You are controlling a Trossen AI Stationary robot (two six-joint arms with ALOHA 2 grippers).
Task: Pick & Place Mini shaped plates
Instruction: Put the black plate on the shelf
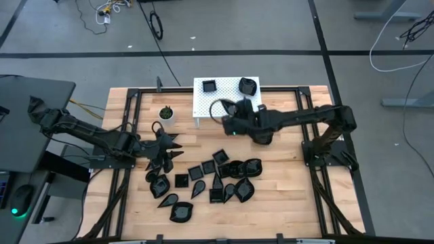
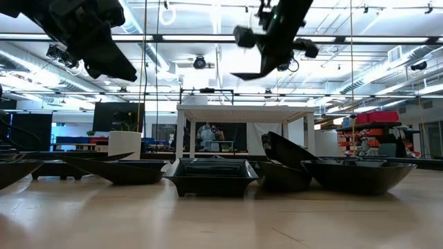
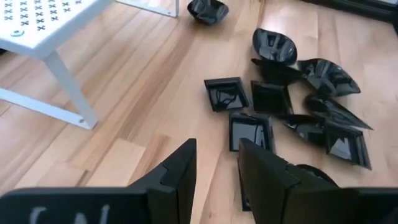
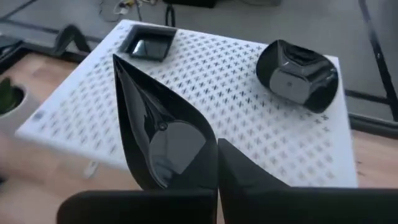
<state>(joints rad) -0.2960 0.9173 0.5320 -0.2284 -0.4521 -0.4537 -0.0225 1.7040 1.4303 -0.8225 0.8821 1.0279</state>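
Right gripper (image 4: pixel 214 155) pinched shut on teardrop plate (image 4: pixel 163 134), over white stand (image 4: pixel 236 93), frame centre: ready for placing. Left gripper (image 3: pixel 217 163) part-open, empty, above plate pile (image 3: pixel 292 106).

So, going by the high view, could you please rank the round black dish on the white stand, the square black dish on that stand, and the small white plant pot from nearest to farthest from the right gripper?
From the right gripper, shut on a teardrop plate:
1. Round black dish, stand's right corner.
2. Square black dish, stand's left corner; close to the first, hard to separate.
3. Small white plant pot, left of the stand, clearly farthest.
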